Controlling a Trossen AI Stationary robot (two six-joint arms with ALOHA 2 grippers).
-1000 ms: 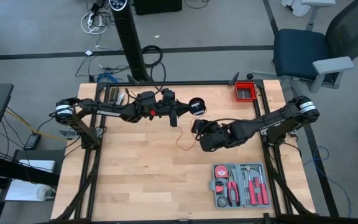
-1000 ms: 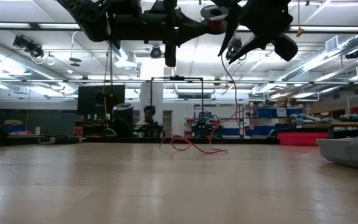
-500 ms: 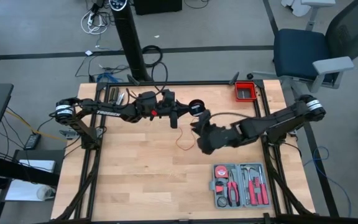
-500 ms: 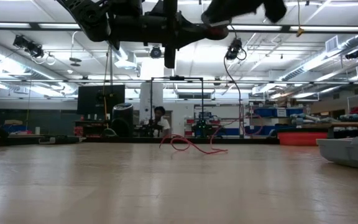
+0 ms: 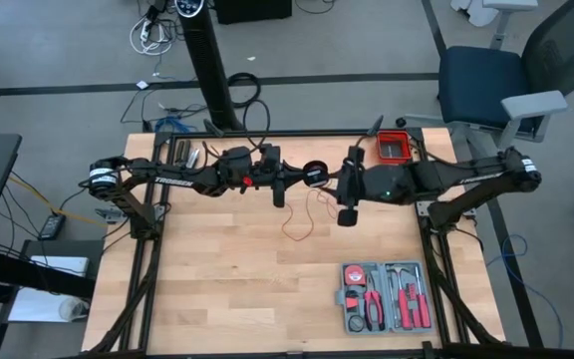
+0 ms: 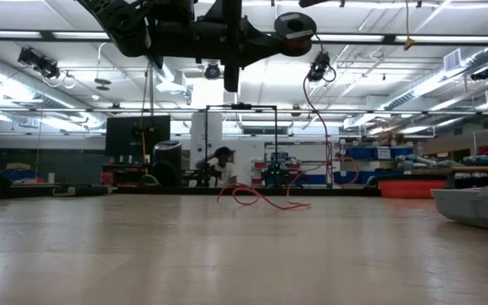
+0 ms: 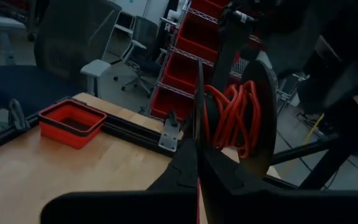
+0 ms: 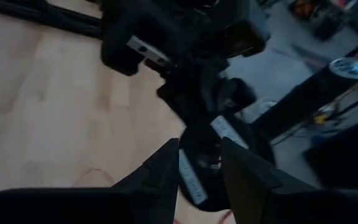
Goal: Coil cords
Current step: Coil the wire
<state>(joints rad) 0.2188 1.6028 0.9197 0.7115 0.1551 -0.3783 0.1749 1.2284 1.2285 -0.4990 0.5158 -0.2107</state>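
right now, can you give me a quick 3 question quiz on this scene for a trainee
1. True or false: the left gripper is shut on the spool.
2. What colour is the cord wound on that spool?
3. Where does the tool case lie in the high view? A) near edge of the table, right of the middle B) far left corner

Key: 1 true; 2 red; 3 A

Both arms are matte black, chunky jointed links with black cabling running along them. Each has a pale silver-grey ring at the shoulder joint. The left arm has a small red spot mid-link; the right arm shows a tiny green light. Wrist views show dark, tapered fingers (image 8: 166,171) with white label stickers nearby.
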